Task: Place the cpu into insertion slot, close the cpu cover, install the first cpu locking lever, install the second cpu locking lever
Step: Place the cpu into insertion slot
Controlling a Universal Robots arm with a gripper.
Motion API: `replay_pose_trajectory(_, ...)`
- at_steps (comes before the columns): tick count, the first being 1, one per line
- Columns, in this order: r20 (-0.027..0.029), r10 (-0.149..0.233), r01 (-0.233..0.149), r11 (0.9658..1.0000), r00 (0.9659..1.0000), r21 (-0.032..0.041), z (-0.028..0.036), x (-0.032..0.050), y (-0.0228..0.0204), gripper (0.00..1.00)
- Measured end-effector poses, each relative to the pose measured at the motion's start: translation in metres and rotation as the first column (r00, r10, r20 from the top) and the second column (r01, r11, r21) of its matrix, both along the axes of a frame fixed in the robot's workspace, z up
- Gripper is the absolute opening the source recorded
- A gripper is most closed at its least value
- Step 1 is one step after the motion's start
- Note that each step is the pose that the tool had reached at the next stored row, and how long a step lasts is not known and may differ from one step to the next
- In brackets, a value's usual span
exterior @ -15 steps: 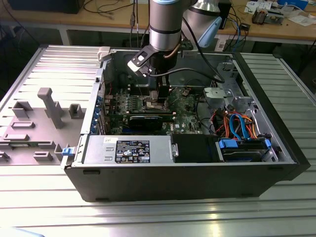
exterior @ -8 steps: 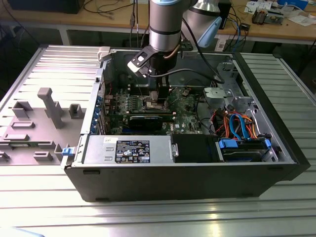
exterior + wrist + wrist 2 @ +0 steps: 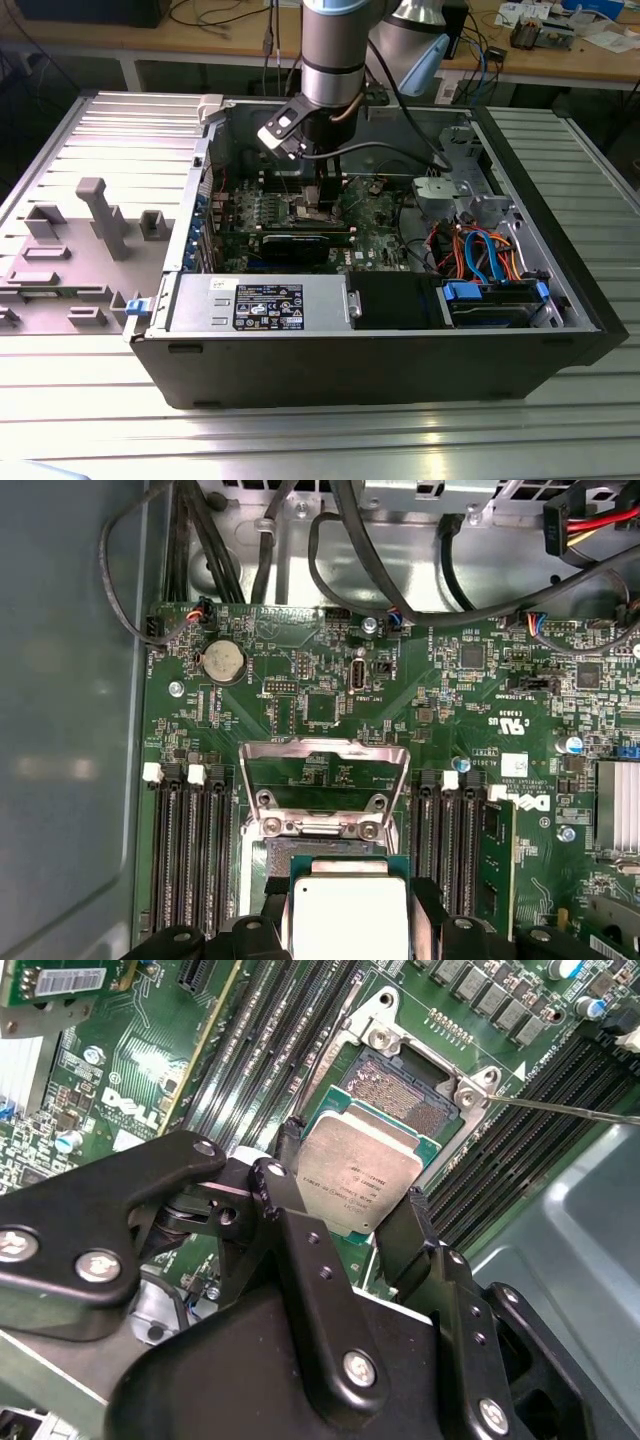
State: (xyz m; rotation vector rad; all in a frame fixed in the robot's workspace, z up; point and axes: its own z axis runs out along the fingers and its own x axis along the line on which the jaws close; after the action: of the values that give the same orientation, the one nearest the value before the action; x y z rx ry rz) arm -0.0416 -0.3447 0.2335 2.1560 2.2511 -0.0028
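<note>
Now the tool (image 3: 348, 1182) grips the cpu (image 3: 362, 1165) just over the insertion slot (image 3: 400, 1092) (cpu cover (image 3: 322, 747) raised).

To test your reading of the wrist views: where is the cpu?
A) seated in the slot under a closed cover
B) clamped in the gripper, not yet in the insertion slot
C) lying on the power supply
B: in the second wrist view the gripper clamps the cpu, the insertion slot lies bare and the cpu cover stands open.
</note>
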Motion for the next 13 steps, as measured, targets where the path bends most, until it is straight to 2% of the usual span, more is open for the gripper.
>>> replay_pose_trajectory(13, 0.0000, 0.000, 0.000, 1.0000, 1.0000, 0.0000, -0.0039, 0.0000, 0.0002, 0.55)
